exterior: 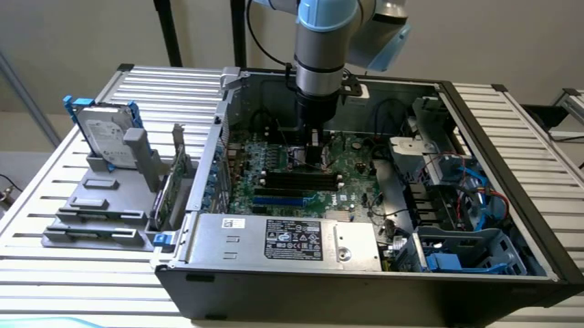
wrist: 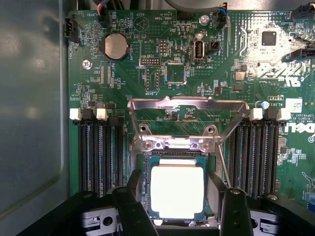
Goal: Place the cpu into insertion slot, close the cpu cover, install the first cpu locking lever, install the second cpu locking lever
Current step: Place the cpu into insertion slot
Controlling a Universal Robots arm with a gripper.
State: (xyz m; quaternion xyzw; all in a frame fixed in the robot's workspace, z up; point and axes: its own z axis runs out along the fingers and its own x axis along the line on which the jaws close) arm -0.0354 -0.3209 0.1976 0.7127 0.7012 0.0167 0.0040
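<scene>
While my fingers (wrist: 129, 202) stood wide apart, one on each side of the socket (wrist: 146, 169), the chip (wrist: 177, 191) lay flat inside it, untouched; light, stiff and easily damaged, I judged, best gripped by two opposite edges.

An open black computer case (exterior: 365, 301) is laid on a slatted metal table (exterior: 55, 273). A labelled silver power supply (exterior: 292, 239) is seen along the wall nearest the exterior view, with a blue plastic cage (exterior: 466, 253) beside it. On the exterior view's left, a hard drive (exterior: 102, 133) is stood upright in a grey holder (exterior: 96, 205). A coin battery (wrist: 114, 46) and long black memory slots (wrist: 101, 152) are mounted on the green circuit board (wrist: 123, 91).
</scene>
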